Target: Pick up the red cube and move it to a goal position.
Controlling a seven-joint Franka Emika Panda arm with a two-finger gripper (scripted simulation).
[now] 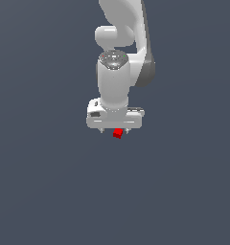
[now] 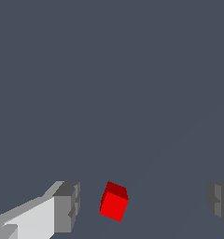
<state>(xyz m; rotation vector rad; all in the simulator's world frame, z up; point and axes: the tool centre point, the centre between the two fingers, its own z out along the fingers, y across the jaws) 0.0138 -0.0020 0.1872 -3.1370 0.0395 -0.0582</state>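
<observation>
The red cube (image 1: 118, 133) is small and bright red and sits just under the white gripper bar in the exterior view. In the wrist view the red cube (image 2: 114, 201) lies between the two grey fingertips, closer to one fingertip (image 2: 67, 206) than to the other (image 2: 220, 201), with clear gaps on both sides. My gripper (image 1: 115, 130) is open and points straight down over the cube; it also shows in the wrist view (image 2: 143, 205). The fingers touch nothing. I cannot tell whether the cube rests on the surface.
A plain dark grey surface (image 1: 50, 191) fills both views. The white arm (image 1: 118, 72) rises above the gripper. No other objects and no goal marker show.
</observation>
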